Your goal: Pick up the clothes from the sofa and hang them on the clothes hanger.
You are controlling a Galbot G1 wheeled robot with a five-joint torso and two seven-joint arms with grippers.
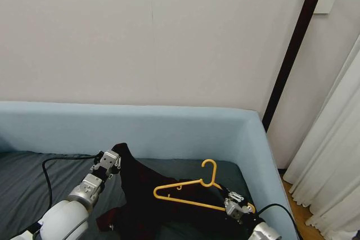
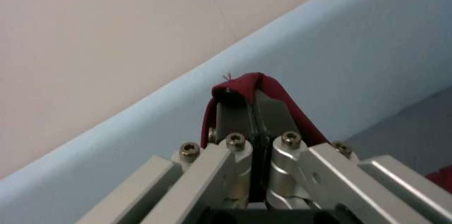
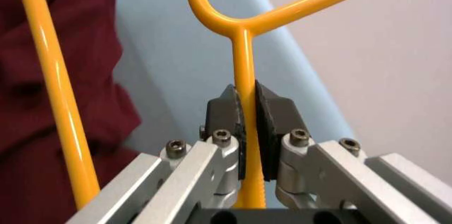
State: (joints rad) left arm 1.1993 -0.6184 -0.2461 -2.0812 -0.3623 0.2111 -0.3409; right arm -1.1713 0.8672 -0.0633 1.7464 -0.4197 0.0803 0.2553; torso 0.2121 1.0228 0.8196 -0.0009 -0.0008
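Clothes (image 1: 140, 195), a single dark red garment, lie crumpled on the grey seat of the sofa (image 1: 169, 127), toward its right end and close below the light blue back. One edge of the cloth is drawn up from the seat toward the back. The left gripper (image 1: 114, 158) has that edge. In the left wrist view its jaws are pressed together with no gap, and a fold of the red fabric (image 2: 279, 94) is pinched between them and draped over their tips (image 2: 251, 102).

A yellow hanger (image 1: 185, 186) hangs just above the garment, near the sofa's back right corner, with its hook turned up toward the back. The right gripper (image 1: 235, 199) holds it from the right-end side. In the right wrist view the jaws are clamped (image 3: 247, 107) on a straight stretch of the hanger (image 3: 244, 60) that leads up to the hook. A second bar runs alongside, in front of the red cloth.
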